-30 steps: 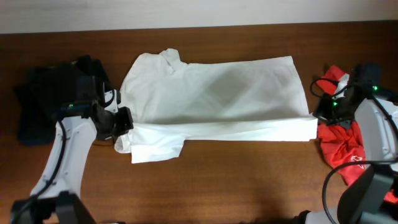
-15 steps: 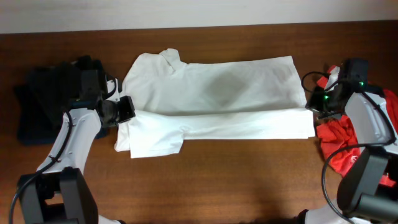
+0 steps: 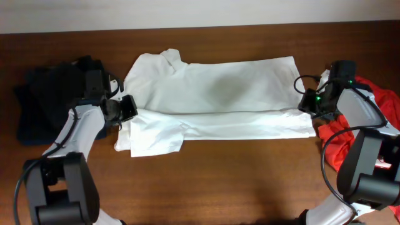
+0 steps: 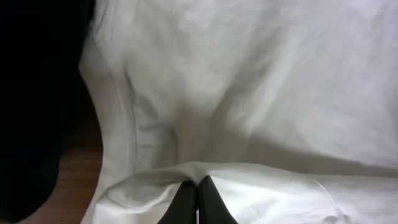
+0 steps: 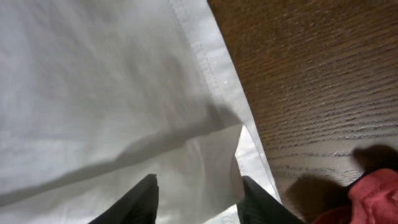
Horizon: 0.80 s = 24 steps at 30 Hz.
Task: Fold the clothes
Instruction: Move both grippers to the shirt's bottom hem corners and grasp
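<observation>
A white shirt (image 3: 219, 94) lies spread on the brown table, its front long edge folded back over itself as a band. My left gripper (image 3: 127, 107) is at the shirt's left side. In the left wrist view it (image 4: 198, 190) is shut, pinching the folded edge of the white cloth (image 4: 249, 93). My right gripper (image 3: 306, 102) is at the shirt's right end. In the right wrist view its fingers (image 5: 199, 179) stand wide apart over the folded corner of the shirt (image 5: 93, 93), not gripping it.
A pile of dark clothes (image 3: 44, 100) lies at the left, close to my left arm, and shows in the left wrist view (image 4: 31, 93). A red garment (image 3: 359, 144) lies at the right edge, by my right arm, and shows in the right wrist view (image 5: 373, 196). Bare wood (image 3: 237, 181) runs along the front.
Both grippers moved toward the back of the table, carrying the shirt's front edge over the body. The folded band now lies farther back and is wider.
</observation>
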Each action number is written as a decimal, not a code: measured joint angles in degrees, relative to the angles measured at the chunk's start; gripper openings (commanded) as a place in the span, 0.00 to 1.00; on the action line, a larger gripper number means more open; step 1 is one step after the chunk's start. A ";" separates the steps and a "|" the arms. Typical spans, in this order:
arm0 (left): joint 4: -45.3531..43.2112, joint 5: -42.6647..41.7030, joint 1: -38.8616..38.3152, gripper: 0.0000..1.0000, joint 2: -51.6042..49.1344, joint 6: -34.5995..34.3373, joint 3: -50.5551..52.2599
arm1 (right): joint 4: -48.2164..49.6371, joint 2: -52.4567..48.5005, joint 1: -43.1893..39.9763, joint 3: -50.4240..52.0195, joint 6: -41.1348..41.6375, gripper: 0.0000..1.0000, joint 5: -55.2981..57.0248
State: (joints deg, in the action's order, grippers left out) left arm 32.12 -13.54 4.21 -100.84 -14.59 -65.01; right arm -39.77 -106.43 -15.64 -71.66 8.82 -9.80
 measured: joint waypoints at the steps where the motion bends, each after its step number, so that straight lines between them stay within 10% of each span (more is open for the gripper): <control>1: -0.66 0.00 0.00 0.02 -0.09 -0.02 0.00 | -0.20 -0.02 0.00 0.00 0.00 0.40 -0.02; 10: -7.48 -0.04 0.00 0.02 -0.09 -0.02 0.02 | -6.36 -0.04 0.00 0.20 0.02 0.26 0.00; 15: -7.96 -0.04 0.00 0.40 -0.09 -0.52 0.02 | -6.23 -0.04 0.00 2.29 0.00 0.26 0.00; 24: -4.70 -4.15 -1.05 0.40 -0.09 0.04 0.02 | -5.79 -0.04 0.00 5.27 0.11 0.11 0.00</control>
State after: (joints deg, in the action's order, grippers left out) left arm 27.42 -17.69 3.16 -100.92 -14.55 -64.99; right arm -45.56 -106.48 -15.64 -66.39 8.93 -9.80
